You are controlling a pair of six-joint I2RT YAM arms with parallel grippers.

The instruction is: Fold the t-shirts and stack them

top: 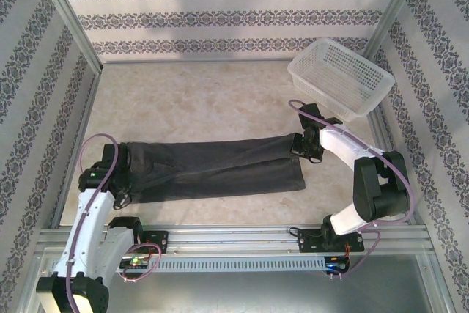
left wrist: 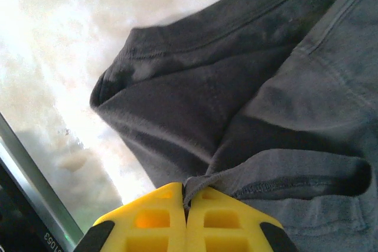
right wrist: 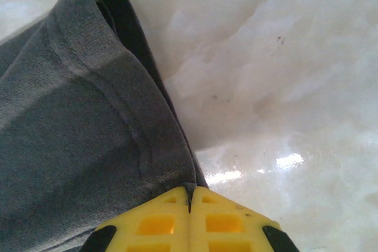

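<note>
The left gripper [left wrist: 186, 198] sits nearest its wrist camera, its 2 yellow fingers [left wrist: 150, 219] pressed together on a stitched hem of the t-shirt [left wrist: 254, 87], pinching a thin edge of cloth between them. Beyond the fingers the dark grey fabric lies in overlapping layers, with a rounded folded end pointing toward the pale table [left wrist: 53, 39].

The right gripper [right wrist: 190, 194] is likewise closed, its fingers [right wrist: 230, 222] nipping the shirt's edge where a seam runs into the gap. Cloth fills the left of that view and bare glossy tabletop lies to the right.

From the top camera the t-shirt is a long narrow band lying left to right across the near half of the table, 1 gripper at each end: the left at the band's left end near the table's left edge, the right at the far corner of its right end. That view also shows a white lattice basket [top: 341, 78] in the far right corner, well apart from the shirt, and a metal rail [top: 234, 240] along the near edge. The wrist views alone show the stitching and the pinch itself.
</note>
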